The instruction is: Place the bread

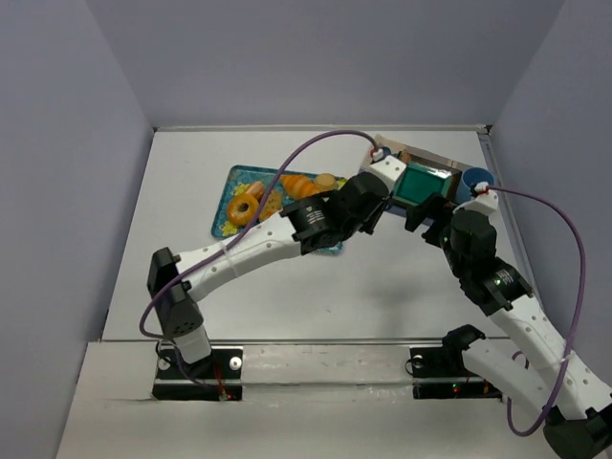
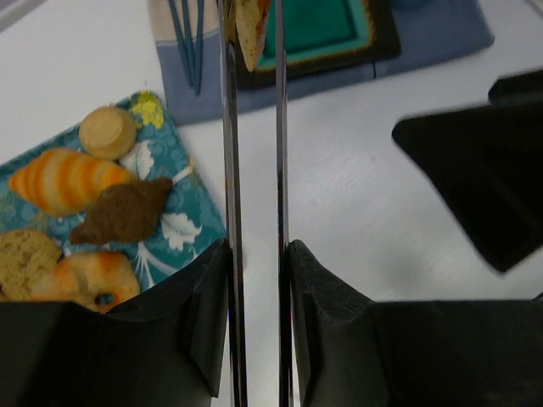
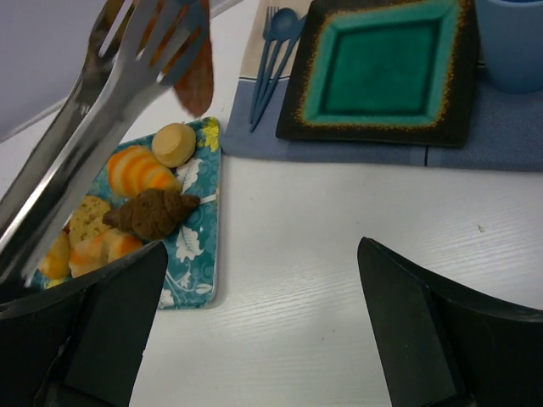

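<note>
My left gripper (image 2: 254,246) is shut on a pair of metal tongs (image 2: 229,127). At their tips the tongs (image 3: 93,144) pinch a brown slice of bread (image 2: 253,34), held in the air. In the left wrist view the bread hangs by the left rim of the green square plate (image 2: 322,30). The right wrist view has the bread (image 3: 195,76) between the teal tray (image 3: 195,246) and the plate (image 3: 382,131). My right gripper (image 3: 263,254) stands open over bare table, just short of the plate, holding nothing.
The tray (image 2: 182,229) holds several pastries, among them a dark croissant (image 3: 153,212) and a striped roll (image 3: 136,170). A blue placemat (image 3: 356,148) lies under the plate with a blue fork and spoon (image 3: 271,59). A blue cup (image 3: 513,42) stands at its right.
</note>
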